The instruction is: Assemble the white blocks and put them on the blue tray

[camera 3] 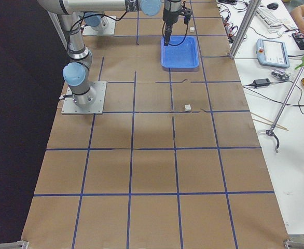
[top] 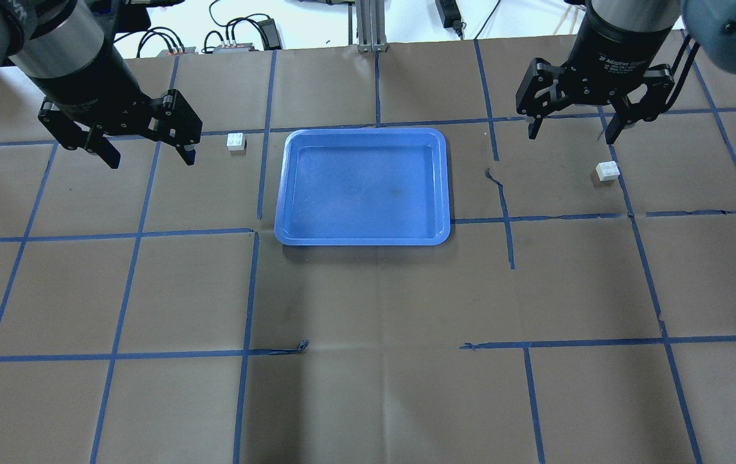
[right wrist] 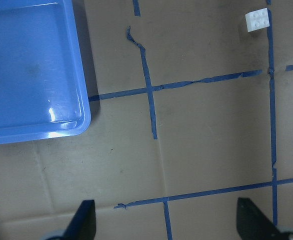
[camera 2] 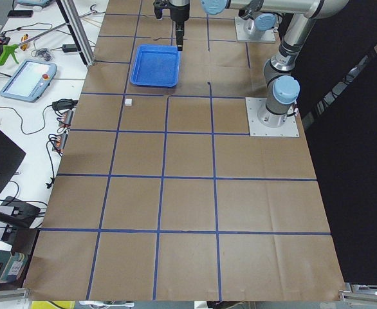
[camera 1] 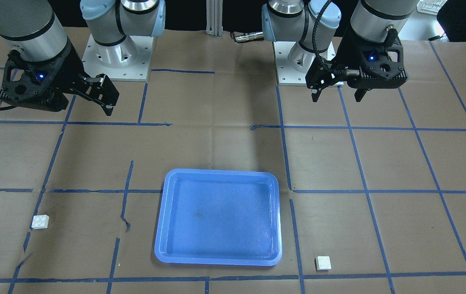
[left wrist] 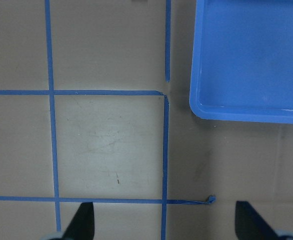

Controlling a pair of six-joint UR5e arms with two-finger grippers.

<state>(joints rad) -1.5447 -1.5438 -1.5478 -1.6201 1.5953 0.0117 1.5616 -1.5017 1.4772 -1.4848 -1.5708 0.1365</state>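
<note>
The blue tray point(top: 363, 240) lies empty at the far middle of the table, also in the front view point(camera 1: 216, 259). One white block point(top: 236, 141) sits by the tray's far left corner, another white block point(top: 607, 170) well to the tray's right. In the front view these are the blocks at right point(camera 1: 323, 262) and left point(camera 1: 40, 221). My left gripper point(top: 149, 158) hovers open and empty, left of the first block. My right gripper point(top: 571, 134) hovers open and empty, just beyond and left of the second block, which shows in the right wrist view point(right wrist: 257, 20).
Brown paper with blue tape lines covers the table, with small tears point(top: 495, 179) in the paper. The arm bases point(camera 1: 114, 53) stand at the robot's side. A benchtop with teach pendants point(camera 3: 273, 52) and cables runs along the far edge.
</note>
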